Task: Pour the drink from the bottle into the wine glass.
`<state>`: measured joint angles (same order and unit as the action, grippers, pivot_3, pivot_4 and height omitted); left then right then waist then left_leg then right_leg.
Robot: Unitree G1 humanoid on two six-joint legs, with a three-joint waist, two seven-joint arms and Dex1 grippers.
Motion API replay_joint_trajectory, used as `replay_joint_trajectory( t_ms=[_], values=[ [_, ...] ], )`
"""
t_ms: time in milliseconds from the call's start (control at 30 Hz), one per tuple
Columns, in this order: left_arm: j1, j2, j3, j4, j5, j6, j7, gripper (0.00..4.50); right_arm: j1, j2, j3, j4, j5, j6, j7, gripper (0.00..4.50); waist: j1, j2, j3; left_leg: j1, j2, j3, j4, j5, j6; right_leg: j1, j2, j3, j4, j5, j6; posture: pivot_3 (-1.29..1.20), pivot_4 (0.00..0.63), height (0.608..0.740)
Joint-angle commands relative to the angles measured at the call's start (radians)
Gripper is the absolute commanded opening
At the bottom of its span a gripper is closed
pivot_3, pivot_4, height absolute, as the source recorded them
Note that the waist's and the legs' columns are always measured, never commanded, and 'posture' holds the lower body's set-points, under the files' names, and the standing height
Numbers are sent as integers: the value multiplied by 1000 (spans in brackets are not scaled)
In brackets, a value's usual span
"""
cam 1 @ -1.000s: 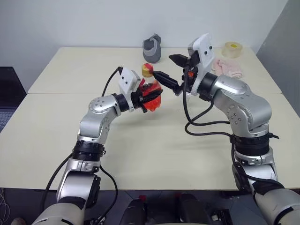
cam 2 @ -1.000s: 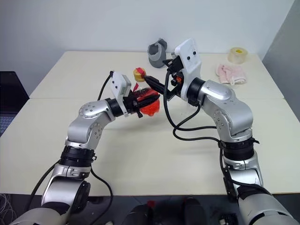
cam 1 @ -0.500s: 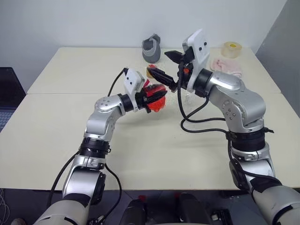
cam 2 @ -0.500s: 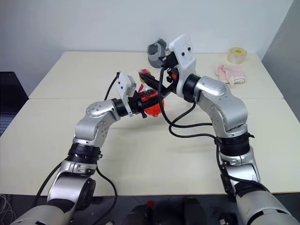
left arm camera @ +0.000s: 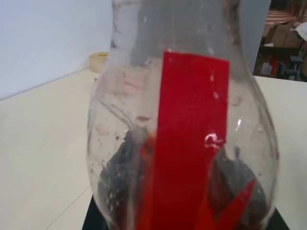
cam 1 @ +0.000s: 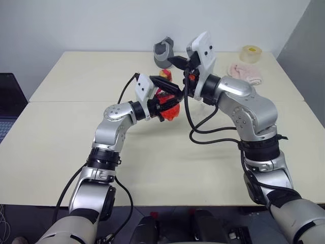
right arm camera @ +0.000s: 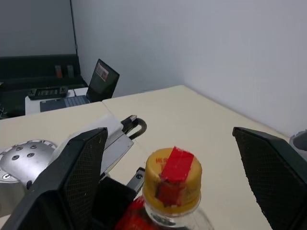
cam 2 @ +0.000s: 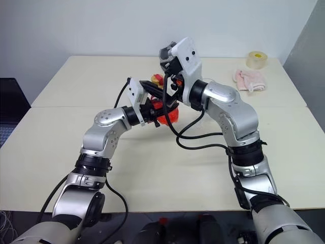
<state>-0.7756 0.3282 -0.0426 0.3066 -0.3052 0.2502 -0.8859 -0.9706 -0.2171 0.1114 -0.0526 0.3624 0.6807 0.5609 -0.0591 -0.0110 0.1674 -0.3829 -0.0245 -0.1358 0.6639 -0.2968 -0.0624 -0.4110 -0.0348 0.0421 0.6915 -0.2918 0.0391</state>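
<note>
Bottle: the bottle (cam 1: 166,101) is held up off the surface (cam 1: 76,132), near its middle, in front of the robot; it is small, of clear plastic, with a red label strip down its side.
Cap: the yellowish cap (right arm camera: 171,179) is on the neck, with a red strip of tape across its top.
Drink: the drink (cam 2: 167,114) is bright red and sits in the body of the bottle.
Left gripper: the left gripper (cam 1: 161,104) has its fingers clenched around the body of the bottle; the left wrist view looks straight onto the clear wall and the red label.
Right gripper: the right gripper (right arm camera: 172,191) hangs just above the bottle's top with its fingers (right arm camera: 79,177) spread wide, one on each side of the cap and apart from it; they grasp nothing.
Wine glass: I cannot make out the wine glass with any certainty; the right arm covers the place just behind the bottle.
Grey cup-like object: the grey cup-like object (cam 1: 163,52) stands at the far edge of the surface, behind both grippers.
Tape roll: a tape roll (cam 1: 249,53) lies at the far right corner.
Pink cloth: a pink cloth (cam 1: 246,72) lies just in front of the tape roll.
Laptop: a laptop (right arm camera: 98,81) stands open off to the robot's left.
</note>
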Motion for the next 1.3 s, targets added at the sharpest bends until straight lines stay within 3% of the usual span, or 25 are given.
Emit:
replay_joint_trajectory(
  t_ms=[33, 433, 733, 1067, 1300],
  values=[
    [-8, 1, 6, -92, -25, 4, -14, 1240, -31, 2, 0, 19, -14, -39, 11, 4462, 0, 0, 0, 0, 0, 0, 0, 0, 0, 0, 0, 0, 0, 0, 0, 0, 150, 740],
    [83, 27, 20, -285, -66, 130, 0, 1240, -2, -54, -36, -27, 0, 5, 52, 4462, 0, 0, 0, 0, 0, 0, 0, 0, 0, 0, 0, 0, 1, 0, 0, 0, 150, 740],
    [174, 90, 44, -450, -127, 236, 22, 1240, 61, -154, -131, -229, 172, 200, 55, 4462, 2, 0, 0, 0, 1, 0, 0, 0, 0, 0, -1, 1, 0, 0, 0, 0, 150, 740],
    [155, 96, 46, -429, -136, 237, 51, 1240, 102, -193, -154, -302, 292, 261, 99, 4462, 2, 0, 0, 0, 1, 0, 0, 0, 1, 1, 0, 0, 0, 0, 0, 0, 150, 740],
    [142, 81, 25, -406, -136, 219, 45, 1240, 89, -134, -107, -279, 285, 218, 59, 4462, 2, 0, 0, 0, 1, 0, 0, 0, 1, 1, 0, 0, 0, 0, 0, 0, 150, 740]
  ],
)
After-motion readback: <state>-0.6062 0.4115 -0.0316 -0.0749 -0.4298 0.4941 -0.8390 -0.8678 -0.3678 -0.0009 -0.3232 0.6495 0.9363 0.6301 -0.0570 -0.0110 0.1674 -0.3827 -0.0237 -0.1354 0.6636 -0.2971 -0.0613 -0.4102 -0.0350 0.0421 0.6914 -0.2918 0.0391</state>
